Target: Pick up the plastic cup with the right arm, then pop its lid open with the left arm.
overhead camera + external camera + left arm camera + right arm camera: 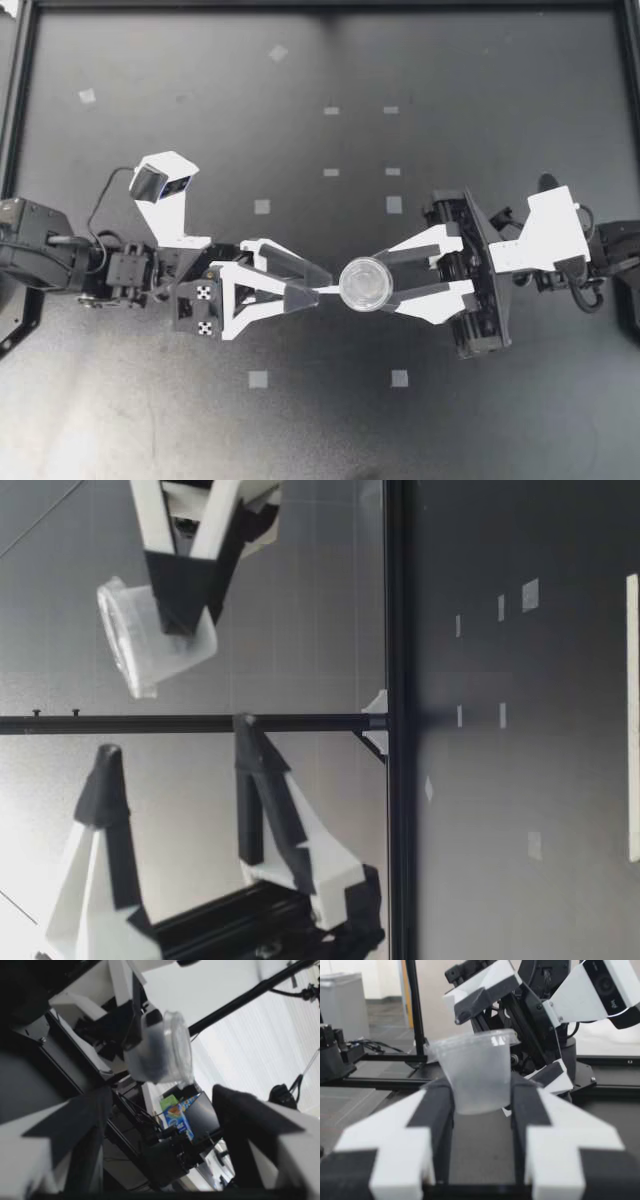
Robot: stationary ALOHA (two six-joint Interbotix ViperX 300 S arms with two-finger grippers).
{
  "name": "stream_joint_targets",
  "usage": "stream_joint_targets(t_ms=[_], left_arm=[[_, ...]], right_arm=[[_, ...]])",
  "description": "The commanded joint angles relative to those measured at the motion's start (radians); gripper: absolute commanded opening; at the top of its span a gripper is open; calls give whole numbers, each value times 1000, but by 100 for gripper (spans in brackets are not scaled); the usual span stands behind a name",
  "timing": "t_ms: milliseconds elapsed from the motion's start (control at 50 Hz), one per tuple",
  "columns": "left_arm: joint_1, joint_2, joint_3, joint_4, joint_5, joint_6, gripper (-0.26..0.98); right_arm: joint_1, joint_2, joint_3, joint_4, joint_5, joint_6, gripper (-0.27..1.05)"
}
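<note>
At the middle of the counter (480,100), well above its surface, my right hand (378,282) is closed on a clear plastic cup (366,284). Both fingers press the side wall from opposite sides, below the rim. The right wrist view confirms it: the cup (476,1072) sits between the dark pads of the right hand (482,1110) and touches both. Gripping the wall rather than the rim appears meant to leave the mouth unobstructed. From above the mouth reads as a full circle. The low view shows the cup (150,640) mouth up and slightly tipped, with nothing visible inside.

My left hand (320,284) reaches in from the left and faces the cup head-on, fingertips just beside its wall. It is spread wide and holds nothing. In the low view the left hand (175,745) is turned so that one finger stands higher than the other. In my judgement this sets it crosswise to the right hand's grip, so the two pairs of fingers do not clash. Contact with the cup cannot be confirmed. In the left wrist view the cup (160,1047) hangs ahead of the left hand (160,1102), in line with its gap.

Farther out, the dark counter carries small pale tape squares (262,206), well apart from both hands.
</note>
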Motion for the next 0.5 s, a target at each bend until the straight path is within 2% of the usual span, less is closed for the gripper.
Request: stream_joint_targets(t_ms=[0, 260, 480], left_arm=[[0, -6, -28, -2, -5, 0, 72], [-3, -46, -37, 12, -5, -12, 72], [-3, -103, -6, 20, -5, -6, 72]], right_arm=[[8, -3, -26, -2, 14, 0, 33], [2, 48, -34, 20, 138, -9, 33], [3, 49, -21, 21, 147, -6, 33]])
